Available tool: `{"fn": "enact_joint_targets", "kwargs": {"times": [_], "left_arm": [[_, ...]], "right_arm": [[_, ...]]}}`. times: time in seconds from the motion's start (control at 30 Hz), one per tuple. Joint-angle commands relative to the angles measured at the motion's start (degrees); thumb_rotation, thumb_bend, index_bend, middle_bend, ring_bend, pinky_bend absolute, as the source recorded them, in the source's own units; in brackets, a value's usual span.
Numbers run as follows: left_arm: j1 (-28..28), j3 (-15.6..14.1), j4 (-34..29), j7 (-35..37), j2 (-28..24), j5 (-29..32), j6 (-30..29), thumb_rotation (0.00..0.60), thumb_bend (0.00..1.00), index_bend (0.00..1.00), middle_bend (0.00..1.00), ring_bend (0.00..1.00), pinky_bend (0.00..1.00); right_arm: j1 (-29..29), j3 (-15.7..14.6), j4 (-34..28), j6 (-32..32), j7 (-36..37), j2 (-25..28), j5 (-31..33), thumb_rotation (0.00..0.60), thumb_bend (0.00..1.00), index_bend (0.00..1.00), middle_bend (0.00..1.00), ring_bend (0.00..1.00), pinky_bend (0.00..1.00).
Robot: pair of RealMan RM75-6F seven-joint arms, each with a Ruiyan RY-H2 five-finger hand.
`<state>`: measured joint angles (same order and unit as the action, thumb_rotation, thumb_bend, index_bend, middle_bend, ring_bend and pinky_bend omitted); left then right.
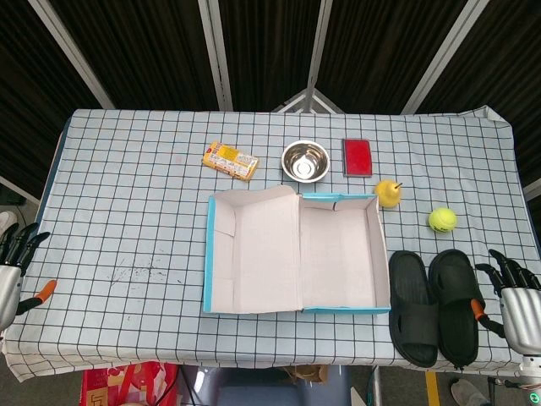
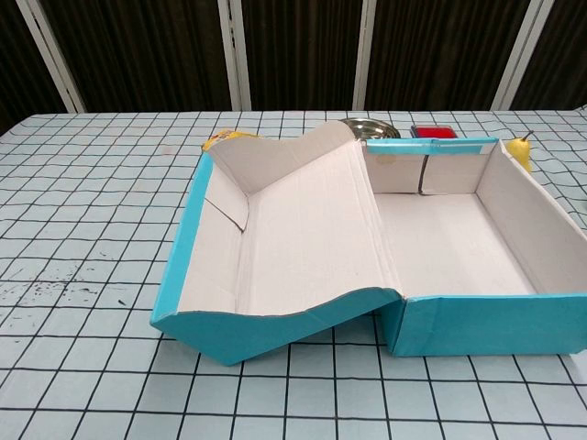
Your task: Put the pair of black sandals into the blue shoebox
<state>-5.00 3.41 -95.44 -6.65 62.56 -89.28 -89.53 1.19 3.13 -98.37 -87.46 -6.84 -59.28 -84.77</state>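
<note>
We have not yet picked up either of the sandals [image 1: 435, 306], which lie side by side, touching, on the surface [image 1: 127, 194] just to the right of the box [image 1: 292, 252]. The box stands open and bare inside, its lid folded out flat to the left. Our right hand [image 1: 513, 296] sits just beside the outer sandal with its fingers [image 1: 499, 269] released and spread, holding nothing. Our left hand [image 1: 13, 269] waits at the far left edge, well apart from everything, fingers likewise loose and apart. To do this step well, we judge that the right hand should come over the nearer sandal and close across its broad strap, since the strap gives a raised arch to hook under while the flat sole offers little to pinch. We should lift it clear of its twin before swinging left, and clear the box wall, which looks like thin card and would likely buckle if knocked. The sandals look like soft matte rubber or foam, rounded at toe and heel, likely to flex when held. The box is pale plain card within and smooth blue outside. The cloth on the surface is a checked weave that could drag.
</note>
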Motion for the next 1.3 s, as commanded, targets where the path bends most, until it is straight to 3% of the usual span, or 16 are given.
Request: {"fn": "enact_joint_targets", "kwargs": {"times": [0.03,0.3,0.73,0.93,1.1,1.3], "left_arm": [[0.00,-0.17,-0.04,0.22,-0.31,0.27,0.42,0.600,0.32,0.16,0.06,0.02,0.17],[1.02,-0.04,-1.14,1.59,-2.00,0.50,-1.17,0.600,0.33,0.16,0.06,0.02,0.16],[2.32,1.34,-0.23,5.54,-3.38,1.06,-4.40,0.600,0.50,0.16,0.07,0.02,0.16],[2.76,1.62,0.40,7.54,-3.55,0.43,-5.78,0.600,0.50,0.16,0.09,0.02,0.16],[2.82,1.78,0.75,8.59,-3.72,1.27,-5.28,0.600,0.50,0.16,0.08,0.02,0.16],[2.63,1.90,1.17,9.05,-3.75,1.64,-4.65,0.600,0.50,0.16,0.05,0.02,0.14]], "right_arm": [[-0.13,0.00,-0.61,0.50,-0.17,0.38,0.80,0.600,0.33,0.28,0.14,0.16,0.24],[0.09,-0.23,-0.73,1.34,-0.58,0.41,0.74,0.600,0.33,0.28,0.14,0.16,0.24],[0.67,-0.49,-0.07,2.61,-1.42,-0.47,0.61,0.600,0.33,0.28,0.13,0.16,0.24],[0.79,-3.17,-4.27,6.28,-2.33,1.46,0.26,0.600,0.33,0.28,0.13,0.16,0.24],[0.13,-7.84,-13.14,12.20,-2.10,7.53,2.23,0.600,0.33,0.24,0.10,0.14,0.21],[-1.83,-10.50,-18.31,11.05,-6.21,10.10,1.00,0.600,0.33,0.19,0.09,0.11,0.21]]}}
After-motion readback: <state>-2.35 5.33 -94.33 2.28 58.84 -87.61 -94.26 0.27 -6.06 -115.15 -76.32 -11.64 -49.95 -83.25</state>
